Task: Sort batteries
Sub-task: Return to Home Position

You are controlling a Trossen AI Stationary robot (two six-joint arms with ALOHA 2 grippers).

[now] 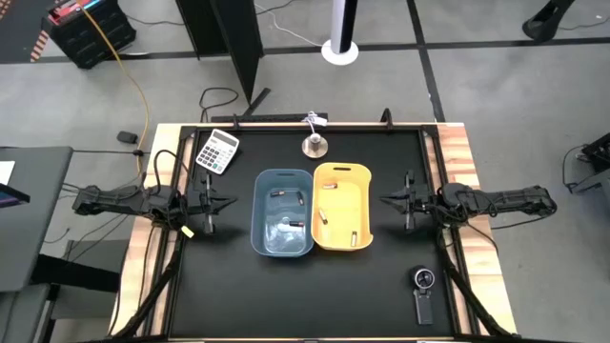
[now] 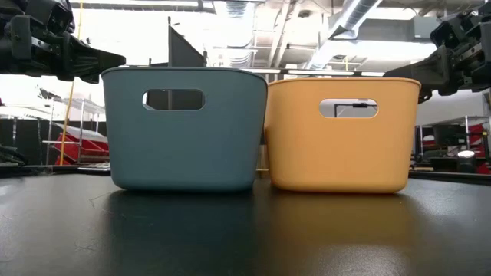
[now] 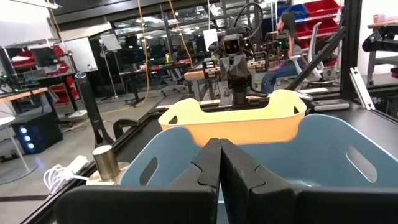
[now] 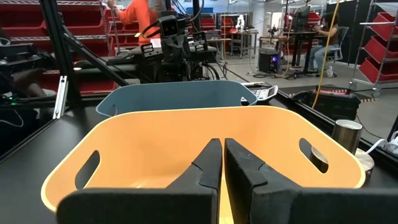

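Note:
A blue bin [image 1: 282,212] and a yellow bin [image 1: 342,206] stand side by side at the table's middle, resting on their bases. Small batteries lie inside both: in the blue bin [image 1: 283,194] and in the yellow bin [image 1: 328,187]. In the low view the bin walls [image 2: 184,126] hide the batteries. My left gripper [image 1: 227,202] hovers left of the blue bin, fingers shut [image 3: 219,163] and empty. My right gripper [image 1: 388,199] hovers right of the yellow bin, fingers shut [image 4: 222,163] and empty.
A calculator [image 1: 217,151] lies at the far left of the table. A small metal cylinder with a white cable [image 1: 313,143] stands at the far edge. A black round-dial gadget with a handle [image 1: 423,292] lies at the near right. People sit in the room beyond.

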